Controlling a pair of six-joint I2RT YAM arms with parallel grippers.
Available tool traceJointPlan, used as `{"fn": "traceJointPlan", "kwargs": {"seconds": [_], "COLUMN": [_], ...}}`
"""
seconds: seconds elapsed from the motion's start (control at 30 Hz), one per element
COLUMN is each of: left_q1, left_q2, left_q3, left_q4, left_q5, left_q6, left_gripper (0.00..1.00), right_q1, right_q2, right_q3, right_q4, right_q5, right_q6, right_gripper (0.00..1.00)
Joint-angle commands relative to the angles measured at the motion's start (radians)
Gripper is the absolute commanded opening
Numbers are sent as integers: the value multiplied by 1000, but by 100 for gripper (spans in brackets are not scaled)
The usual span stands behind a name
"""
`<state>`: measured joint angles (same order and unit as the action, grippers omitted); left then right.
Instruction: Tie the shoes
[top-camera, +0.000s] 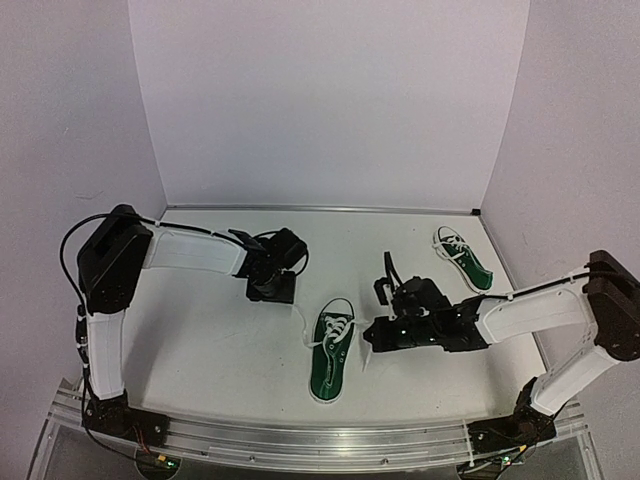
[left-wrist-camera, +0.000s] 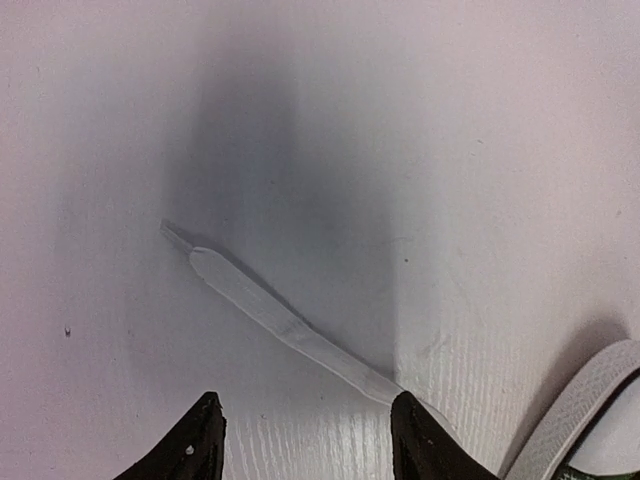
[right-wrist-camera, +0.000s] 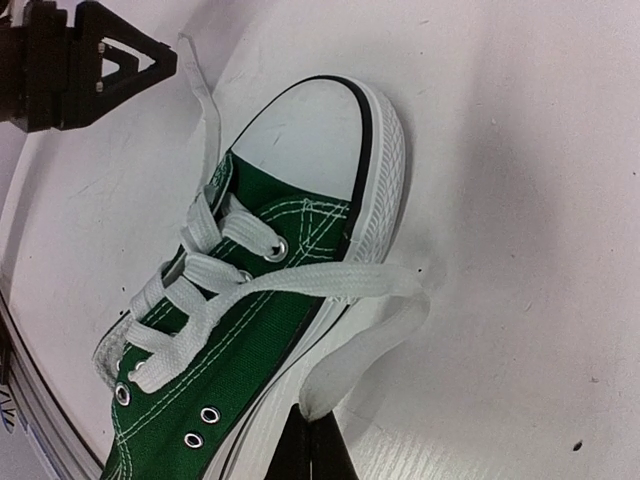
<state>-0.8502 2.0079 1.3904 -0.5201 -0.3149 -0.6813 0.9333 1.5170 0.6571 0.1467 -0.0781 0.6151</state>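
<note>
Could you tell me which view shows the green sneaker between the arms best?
The right wrist view: the sneaker fills it, toe cap, eyelets and loose laces sharp. The top external view shows it whole but small; the left wrist view catches only its sole edge and one lace end.

The shoe (right-wrist-camera: 255, 345) is stitched green canvas with flat cloth laces (right-wrist-camera: 215, 272), smooth rubber toe cap (right-wrist-camera: 300, 140), on matt table (right-wrist-camera: 520, 200).
</note>
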Motion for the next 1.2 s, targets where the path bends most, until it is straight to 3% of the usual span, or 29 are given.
{"fn": "traceJointPlan", "kwargs": {"seconds": [0.0, 0.3, 0.5, 0.87, 0.97, 1.17], "left_q1": [28, 65, 79, 85, 85, 78], "left_q2": [65, 162, 209, 276, 199, -131], "left_q3": [80, 120, 156, 265, 218, -35], "left_q4": [-38, -32, -57, -196, -173, -25], "left_q5": [-10, 24, 41, 29, 20, -1], "left_q6": [-36, -59, -57, 13, 30, 88], "left_gripper": [56, 54, 46, 0, 0, 0], "right_q1": [6, 7, 7, 7, 7, 6], "right_q2": [-52, -111, -159, -174, -189, -254], "right_q3": [-19, -45, -68, -71, -70, -61], "right_q4": [-23, -61, -89, -97, -104, -164], "right_q5": [32, 59, 78, 103, 107, 147], "right_q6": [9, 13, 17, 18, 16, 12], "right_gripper": [0, 0, 0, 0, 0, 0]}}
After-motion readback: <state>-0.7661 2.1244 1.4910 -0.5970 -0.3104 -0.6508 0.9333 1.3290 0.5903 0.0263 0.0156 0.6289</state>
